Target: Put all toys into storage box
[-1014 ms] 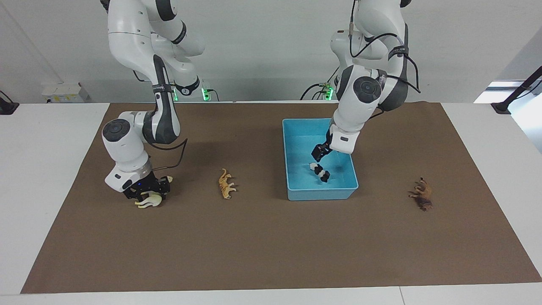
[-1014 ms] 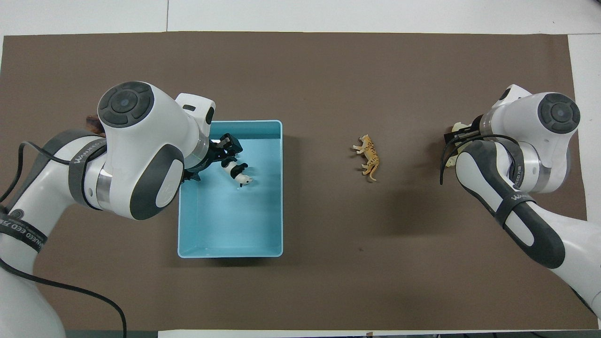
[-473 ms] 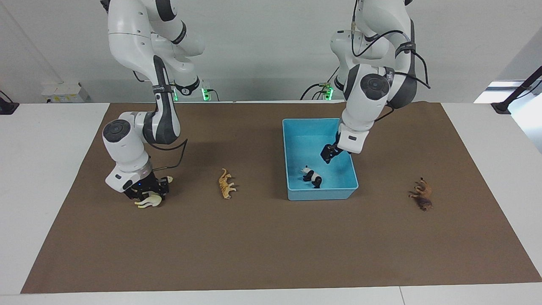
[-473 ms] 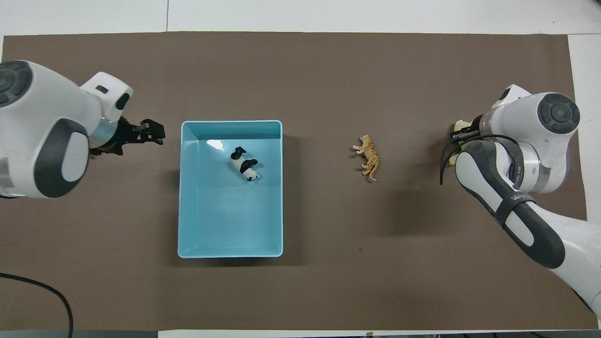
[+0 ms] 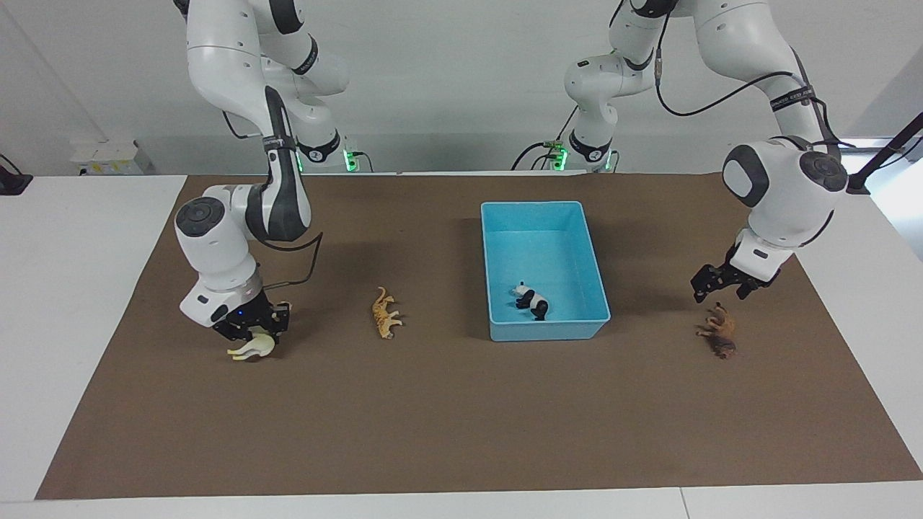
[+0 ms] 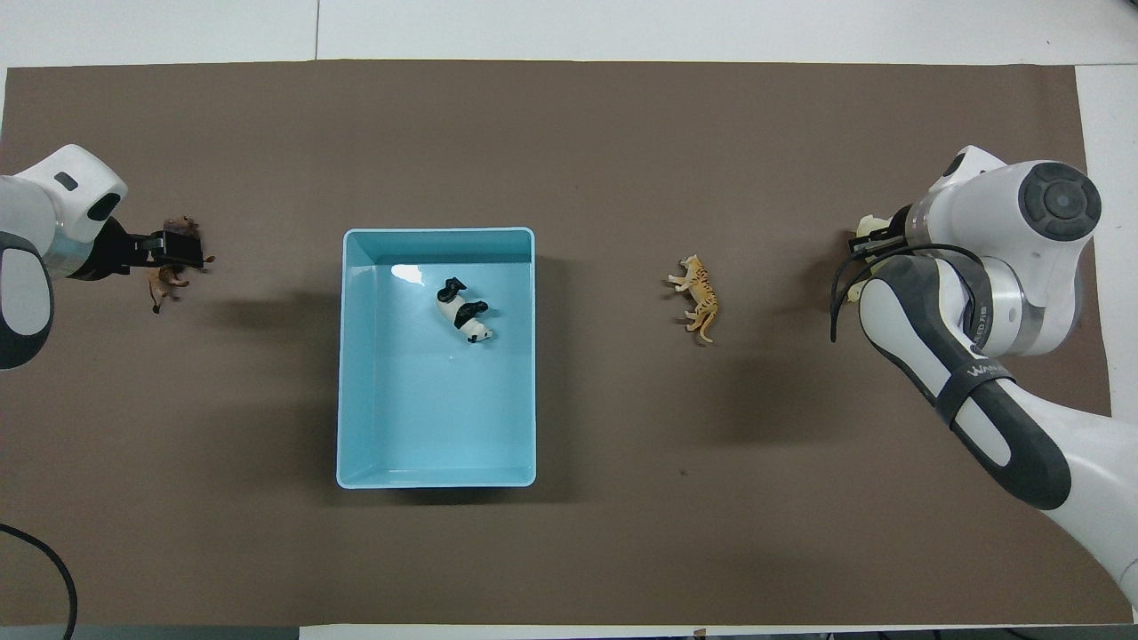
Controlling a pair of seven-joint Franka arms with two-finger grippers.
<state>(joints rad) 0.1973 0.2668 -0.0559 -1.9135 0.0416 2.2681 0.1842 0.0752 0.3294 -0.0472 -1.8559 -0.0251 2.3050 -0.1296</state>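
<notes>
The light blue box [image 5: 545, 216] with low walls and no lid holds the black-and-white panda [image 5: 531, 300], which lies on its side at about 6 o'clock on the box floor in the facing view. The right gripper [image 5: 254, 330] is closed on the cream-white horse [image 5: 252, 349], just above the brown mat [image 5: 461, 418]. The left gripper [image 5: 721, 281] hangs with open fingers over the dark brown lion [image 5: 718, 331], and the orange striped tiger [image 5: 386, 313] lies between horse and box.

Light blue storage box [image 5: 546, 333], black-and-white panda [image 5: 532, 300], orange tiger [image 5: 386, 313] with dark stripes, dark brown lion [image 5: 718, 331], cream-white horse [image 5: 252, 349], brown mat [image 5: 447, 418] over white worktop [image 5: 79, 238].
</notes>
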